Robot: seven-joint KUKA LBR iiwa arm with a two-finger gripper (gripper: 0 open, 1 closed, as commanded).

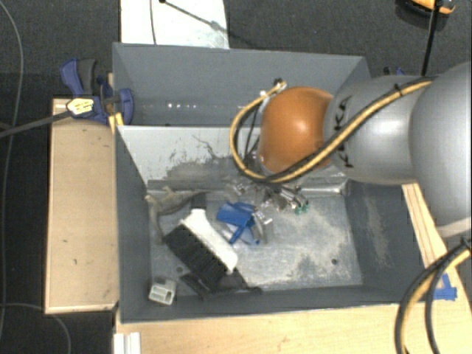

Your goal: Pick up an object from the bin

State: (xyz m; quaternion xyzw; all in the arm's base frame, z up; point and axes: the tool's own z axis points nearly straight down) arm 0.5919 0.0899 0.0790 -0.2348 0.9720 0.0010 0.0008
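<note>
My end effector (267, 211) hangs low in the grey metal bin (324, 251), touching or just beside a small blue plastic piece (236, 218) on the view's left, mid-floor, its long axis seemingly running across. Released or clenched, I cannot tell. A black-and-white brush-like block (200, 253) crowds the left side; bare floor lies rightward.

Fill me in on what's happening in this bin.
A KUKA arm reaches into the grey bin from the right. Its end effector sits low over the bin floor, right beside a blue plastic piece near the middle, which appears to lie on the floor. A black-and-white brush lies to the left, and a small pale block sits in the front-left corner.
</note>
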